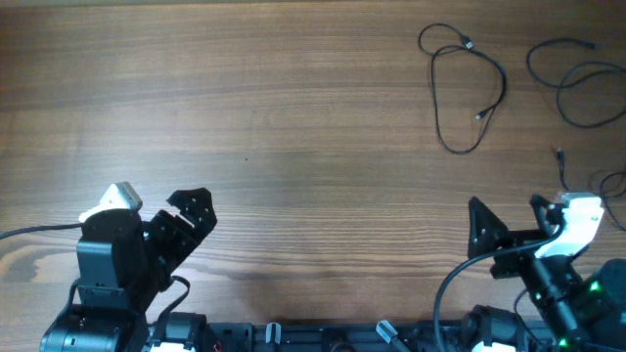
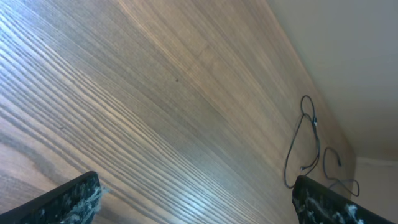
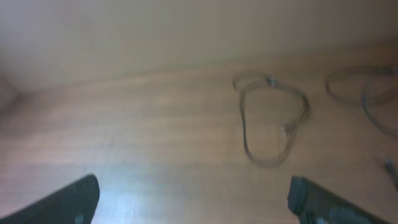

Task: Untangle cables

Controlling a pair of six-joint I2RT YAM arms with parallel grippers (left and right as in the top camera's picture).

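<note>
Overhead: three cables lie spread on the wooden table at the right of the frame, none crossing another. The looped cable sits at upper right. The second cable curls just beside it, toward the right edge. The third cable lies below that, near the right gripper. That gripper is at lower right, jaws spread, holding nothing. The left gripper is at lower left, jaws also spread and empty, well apart from every cable.

Left wrist: the two fingers show in the bottom corners, wide apart, with bare table between them. The looped cable and the second cable lie far off at the right, near the table's edge.

Right wrist: the view is blurred. The fingers stand wide apart in the bottom corners. The looped cable lies right of centre, the second cable at upper right, and the third cable at the right edge.
</note>
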